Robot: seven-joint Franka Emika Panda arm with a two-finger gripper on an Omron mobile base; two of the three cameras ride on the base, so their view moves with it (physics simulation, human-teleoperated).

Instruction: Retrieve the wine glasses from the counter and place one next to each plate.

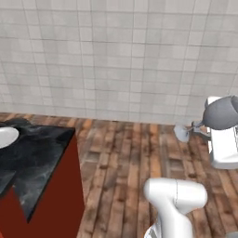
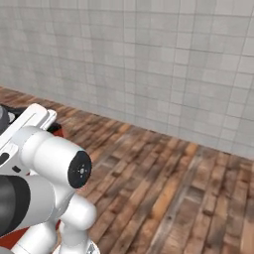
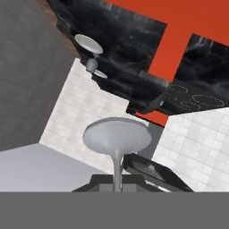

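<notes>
My gripper (image 3: 117, 182) is shut on the stem of a clear greyish wine glass (image 3: 117, 136), whose round foot faces away from the hand camera. In the left base view this wine glass (image 1: 221, 113) lies almost level at the right edge, high over the wooden floor, bowl to the right and foot to the left. A white plate (image 1: 6, 136) rests on a black marbled top (image 1: 39, 153) with a red side at the left. Far off in the hand view, a plate (image 3: 88, 42) lies on that black top (image 3: 129, 40) with a small greyish stemmed shape (image 3: 92, 65) beside it.
A pale tiled wall (image 1: 116, 56) stands behind open wooden floor (image 1: 125, 158). My white arm (image 2: 44, 163) takes up the lower left of the right base view. A black cooktop with ring marks (image 3: 192, 100) shows in the hand view.
</notes>
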